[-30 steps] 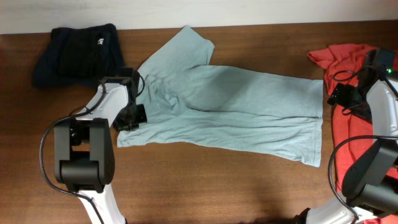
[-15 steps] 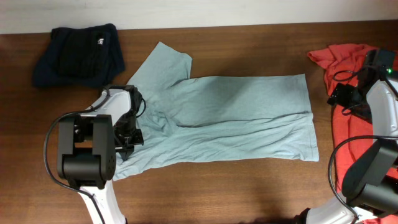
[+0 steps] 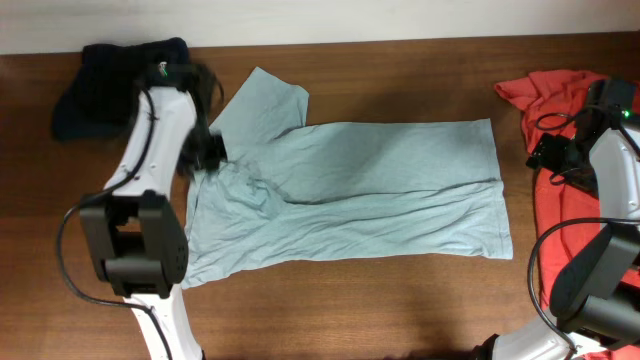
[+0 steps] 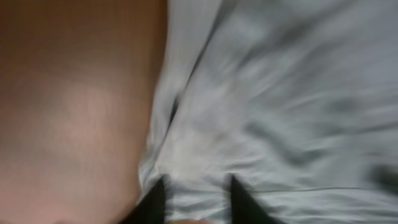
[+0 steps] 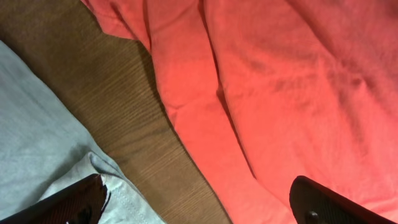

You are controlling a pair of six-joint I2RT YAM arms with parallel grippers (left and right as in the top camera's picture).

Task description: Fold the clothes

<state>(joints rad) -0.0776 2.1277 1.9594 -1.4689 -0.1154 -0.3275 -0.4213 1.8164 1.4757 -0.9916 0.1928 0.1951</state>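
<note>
- Clothes, far-left lot: dark garment, bundled compactly at the back edge of the table, likely set aside.
- Left gripper: jaws part-way apart, nothing visibly pinched. It sits directly over the collar end of the next entry.
- Pale blue-grey T-shirt: centre, spread flat lengthwise, apparently laid out for folding, with one sleeve sticking out rearward.
- Right gripper: jaws wide and empty, just beyond the hem.
- Coral-red T-shirt: heaped at right, apparently queued.

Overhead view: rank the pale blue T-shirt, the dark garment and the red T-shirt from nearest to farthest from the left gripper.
1. pale blue T-shirt, directly under the left gripper.
2. dark garment, far left corner.
3. red T-shirt, right edge.
</note>
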